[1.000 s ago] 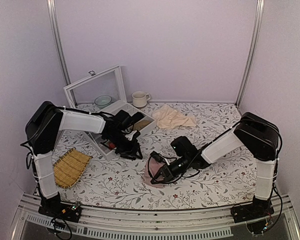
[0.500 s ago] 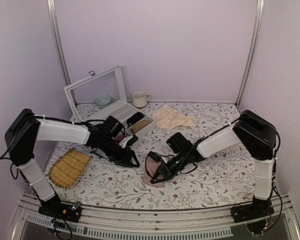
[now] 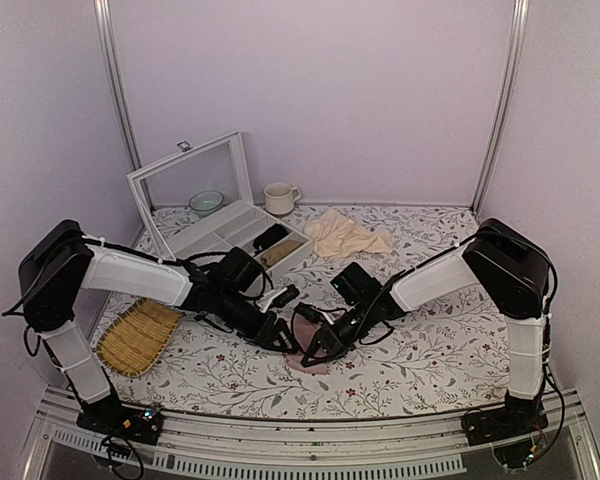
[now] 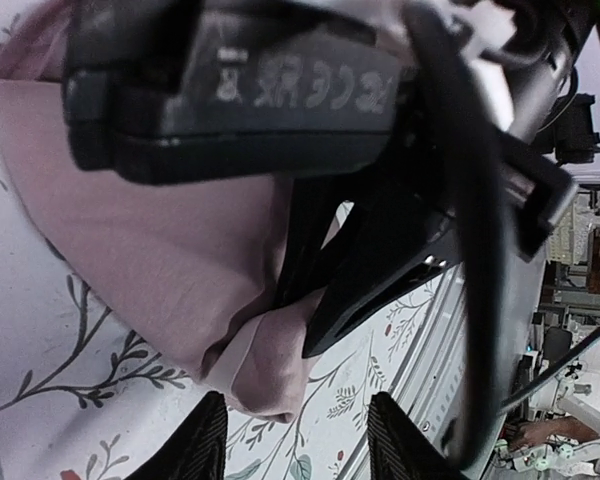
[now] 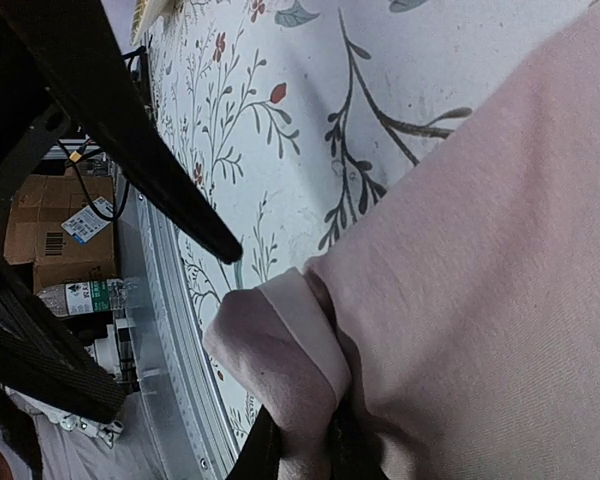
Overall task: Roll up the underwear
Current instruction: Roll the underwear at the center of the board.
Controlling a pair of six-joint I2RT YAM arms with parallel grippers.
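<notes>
I've swung my left gripper (image 3: 282, 337) away from the box (image 3: 212, 233) and over to the underwear (image 3: 308, 363). Its jaws have spread wider, and the folded edge now lies just ahead of its fingertips (image 4: 206, 440).

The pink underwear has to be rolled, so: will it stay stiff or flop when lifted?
Probably floppy: the underwear buckles into a soft fold where the right gripper pinches it. Likely light too: thin cloth lying flat on the table.
</notes>
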